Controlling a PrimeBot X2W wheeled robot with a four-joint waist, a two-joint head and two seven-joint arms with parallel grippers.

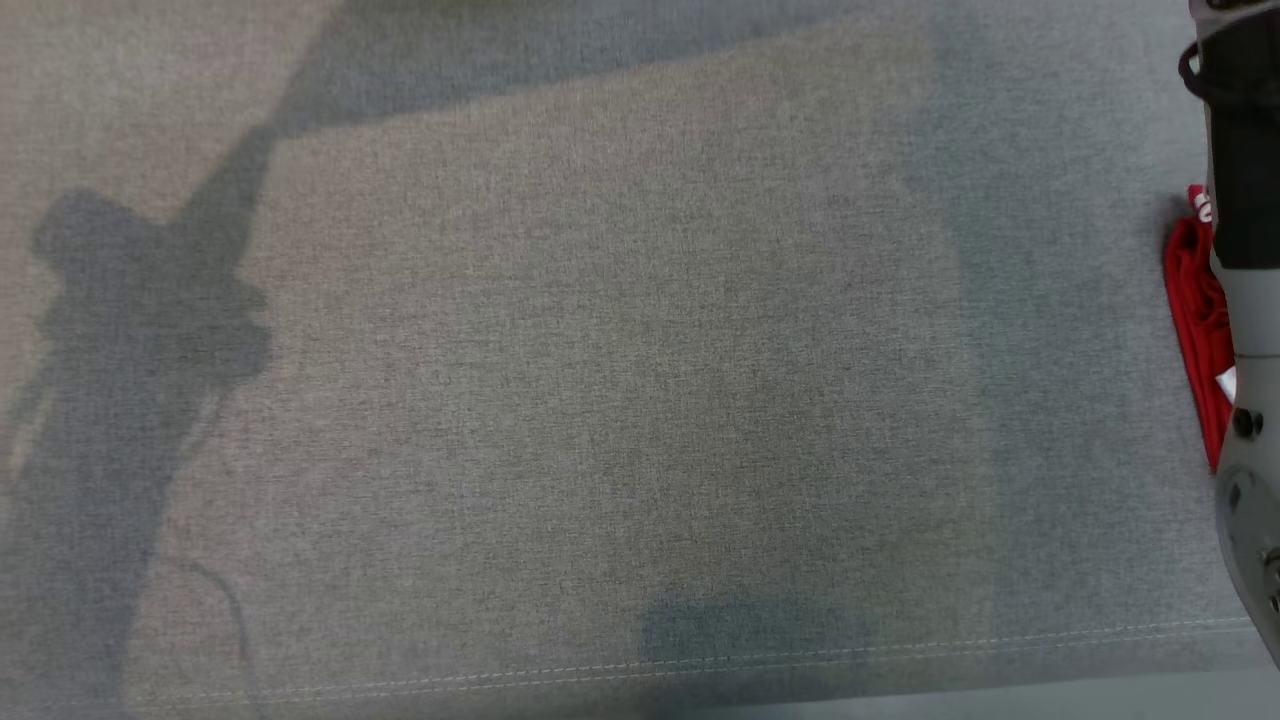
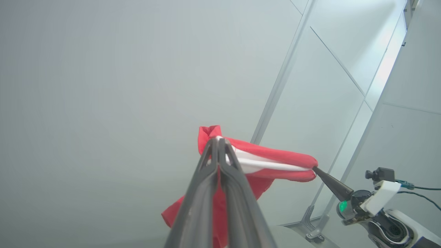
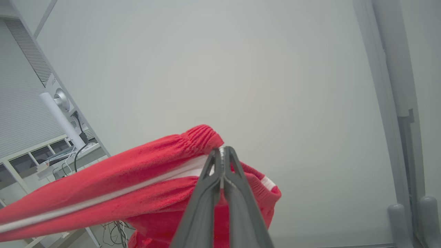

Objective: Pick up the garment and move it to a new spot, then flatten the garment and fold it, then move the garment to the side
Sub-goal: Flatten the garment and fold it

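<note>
Both ends of the red garment [image 3: 103, 172] are being held up in the air. The left gripper [image 2: 217, 139] is pinching one end w/ its fingers squeezed together on the cloth, and the right gripper [image 3: 223, 150] is clamping tight on the other end, just by the elastic waistband [image 3: 201, 134]. The fabric btwn them is stretching out as a band w/ a white stripe [image 3: 103, 196] along it, and the rest is hanging loose below. Looking down from the head, a strip of red is showing at the far right of the grey cloth-covered counter [image 1: 600, 350], partly behind the pale right forearm [image 1: 1255, 320] — an arm shadow [image 1: 140, 300] is falling across the left side.
</note>
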